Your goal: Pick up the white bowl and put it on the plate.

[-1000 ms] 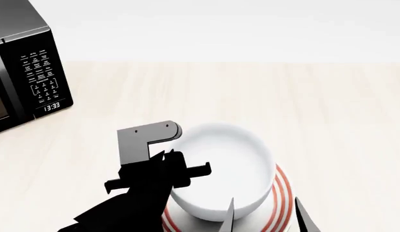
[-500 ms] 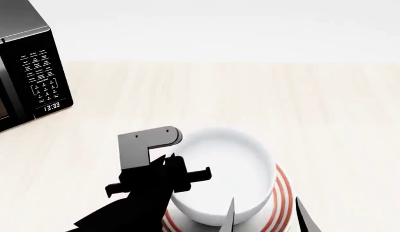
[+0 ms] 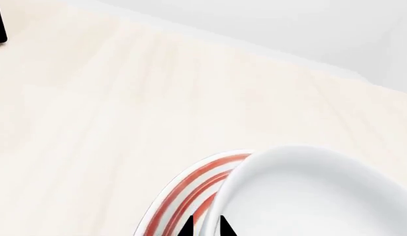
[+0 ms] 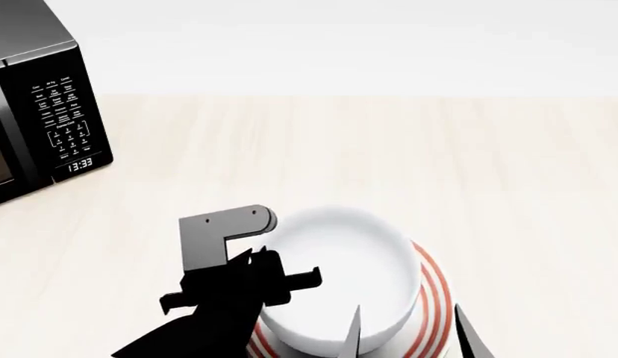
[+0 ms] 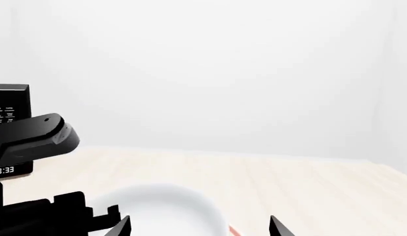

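The white bowl (image 4: 344,276) is over the red-ringed plate (image 4: 436,294), covering most of it; I cannot tell whether they touch. My left gripper (image 4: 272,277) is shut on the bowl's left rim. In the left wrist view its gripper (image 3: 205,228) has one finger inside and one outside the rim of the bowl (image 3: 308,196), above the plate's red rings (image 3: 187,194). My right gripper (image 4: 409,335) is open and empty, its tips low over the bowl's near side. In the right wrist view the right gripper (image 5: 200,227) is wide open, with the bowl (image 5: 164,206) between its tips.
A black microwave (image 4: 40,104) stands at the far left of the pale wooden table (image 4: 409,164); it also shows in the right wrist view (image 5: 10,98). The left arm (image 5: 33,137) crosses the right wrist view beside the bowl.
My left gripper has moved down and nearer with the bowl. The bowl now sits lower over the plate. The right gripper has stayed still.
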Controlling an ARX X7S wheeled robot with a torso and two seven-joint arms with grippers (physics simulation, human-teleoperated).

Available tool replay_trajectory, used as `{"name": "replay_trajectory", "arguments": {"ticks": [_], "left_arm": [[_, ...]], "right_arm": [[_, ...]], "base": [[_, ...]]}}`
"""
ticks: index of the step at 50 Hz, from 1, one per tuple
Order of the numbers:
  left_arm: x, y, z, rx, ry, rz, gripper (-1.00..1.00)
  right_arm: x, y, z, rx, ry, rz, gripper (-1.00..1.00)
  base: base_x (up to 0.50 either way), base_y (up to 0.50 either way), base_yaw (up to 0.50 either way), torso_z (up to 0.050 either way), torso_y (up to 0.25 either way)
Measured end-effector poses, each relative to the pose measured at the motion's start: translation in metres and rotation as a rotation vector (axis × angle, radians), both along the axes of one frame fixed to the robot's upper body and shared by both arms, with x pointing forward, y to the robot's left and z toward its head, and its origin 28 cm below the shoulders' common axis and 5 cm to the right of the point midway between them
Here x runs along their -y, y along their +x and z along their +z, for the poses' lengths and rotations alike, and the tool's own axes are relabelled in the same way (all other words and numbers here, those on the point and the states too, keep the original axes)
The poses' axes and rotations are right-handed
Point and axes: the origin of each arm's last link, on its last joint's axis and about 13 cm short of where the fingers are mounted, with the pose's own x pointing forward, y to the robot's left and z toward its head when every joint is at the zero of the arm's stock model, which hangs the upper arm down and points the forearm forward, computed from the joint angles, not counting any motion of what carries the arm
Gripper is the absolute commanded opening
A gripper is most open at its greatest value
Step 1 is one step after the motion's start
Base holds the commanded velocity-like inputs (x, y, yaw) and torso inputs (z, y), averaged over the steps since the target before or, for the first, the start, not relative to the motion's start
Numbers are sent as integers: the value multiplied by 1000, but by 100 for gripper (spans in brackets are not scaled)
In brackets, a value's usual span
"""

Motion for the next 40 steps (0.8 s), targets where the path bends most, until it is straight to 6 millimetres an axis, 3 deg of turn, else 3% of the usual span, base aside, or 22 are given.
{"name": "replay_trajectory", "arguments": {"ticks": [33, 34, 40], "left_arm": [[-5, 1, -7, 21, 16, -14, -100], [-5, 1, -8, 22, 18, -15, 100], [-7, 1, -10, 18, 22, -17, 100]], "right_arm": [[1, 0, 2, 5, 3, -1, 100], [1, 0, 2, 6, 4, -1, 100], [1, 0, 2, 6, 4, -1, 100]], "base": [[0, 0, 0, 0, 0], [0, 0, 0, 0, 0], [0, 0, 0, 0, 0]]}}
